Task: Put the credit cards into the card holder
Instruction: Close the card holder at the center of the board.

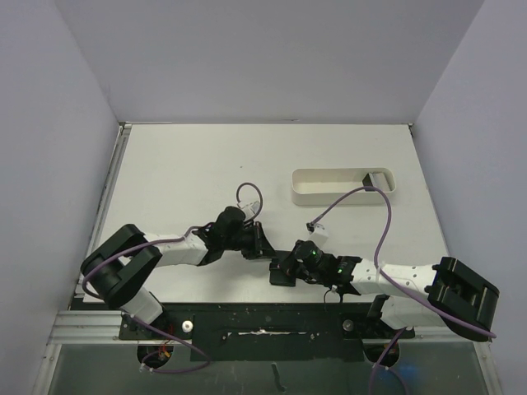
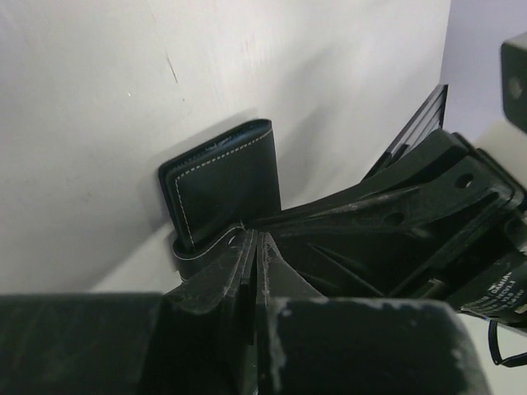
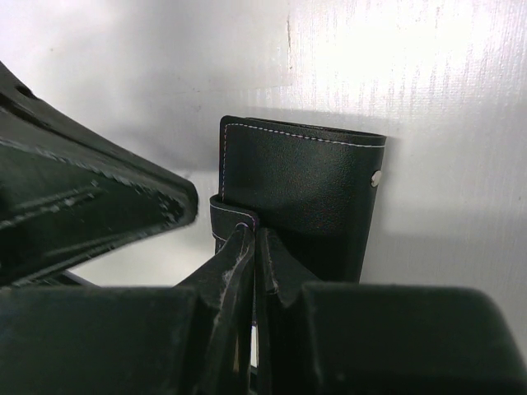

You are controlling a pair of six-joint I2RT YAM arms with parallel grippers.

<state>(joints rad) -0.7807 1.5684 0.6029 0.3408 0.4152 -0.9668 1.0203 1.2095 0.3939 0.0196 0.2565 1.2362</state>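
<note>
The black card holder [image 2: 226,185] stands folded on the table between my two grippers, white stitching along its edges and its snap tab wrapped round the lower part. It also shows in the right wrist view [image 3: 305,181]. My left gripper [image 2: 257,240] is shut on the holder's lower edge by the tab. My right gripper [image 3: 257,232] is shut on the tab from the other side. In the top view both grippers, left [image 1: 260,243] and right [image 1: 284,265], meet near the table's front middle and hide part of the holder. The greyish credit cards [image 1: 377,179] lie at the right end of the white tray.
The long white oval tray [image 1: 329,188] lies at the back right of the table. A small white connector on a purple cable [image 1: 317,228] hangs above the right arm. The right gripper's body [image 2: 428,197] fills the right of the left wrist view.
</note>
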